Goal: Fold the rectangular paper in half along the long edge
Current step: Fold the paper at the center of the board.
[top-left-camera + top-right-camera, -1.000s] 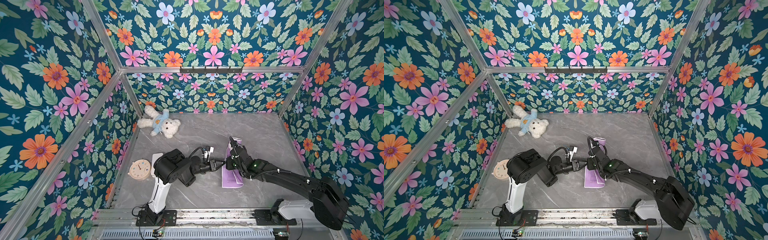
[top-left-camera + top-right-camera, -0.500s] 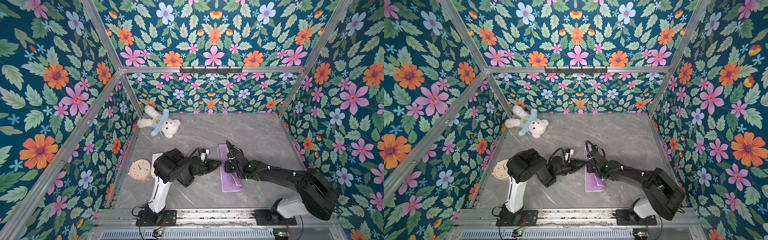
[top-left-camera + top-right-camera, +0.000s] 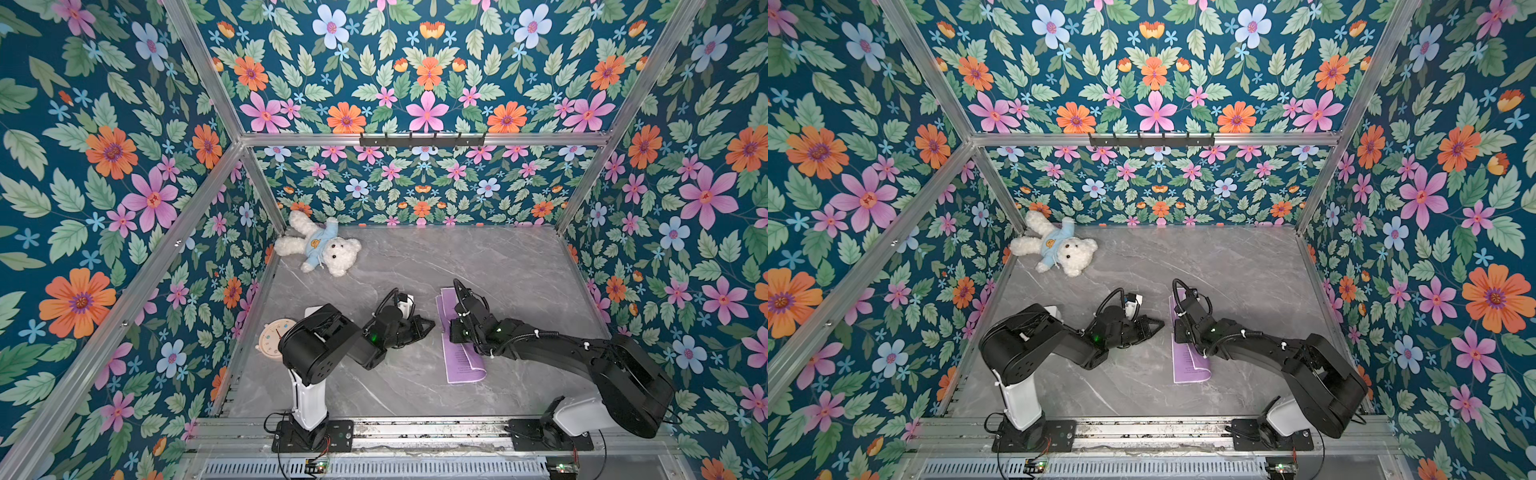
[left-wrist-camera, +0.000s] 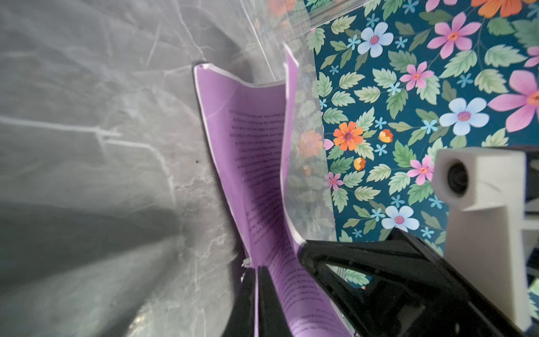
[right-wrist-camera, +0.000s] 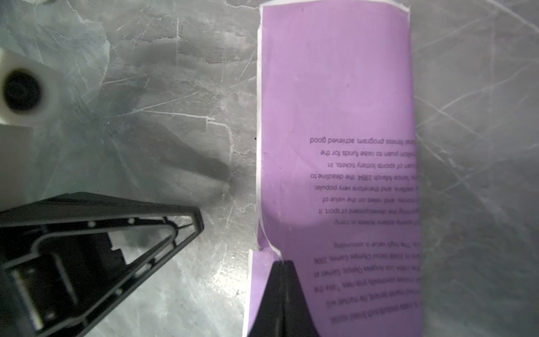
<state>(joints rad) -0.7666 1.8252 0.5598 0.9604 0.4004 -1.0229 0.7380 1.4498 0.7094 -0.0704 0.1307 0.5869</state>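
Grey marble-look tabletop [image 3: 498,266], w/ the rectangular paper [image 3: 463,365] lying about mid-table. Far left of the paper, by the side wall, sits a pale round clock [image 3: 270,338]. A teddy bear [image 3: 322,249] is also left of the paper & well beyond it, near the back corner. Left arm [image 3: 320,345] reaches toward the paper. Left gripper [image 3: 429,326] has its jaws closed w/ nothing in them. Its tip is just beside the paper's open long edge, not touching; right wrist view shows bare table btwn them. Paper is a narrow lilac strip, doubled over lengthwise: crease on the side away from the left gripper, whitish free edges facing it. Top layer isn't flat; left wrist view shows it bowing up off the bottom layer. Right gripper [image 5: 282,265] comes down on the paper's open edge, jaws closed, pinching the top layer's edge. Right arm [image 3: 561,345] stretches off to the paper's right.
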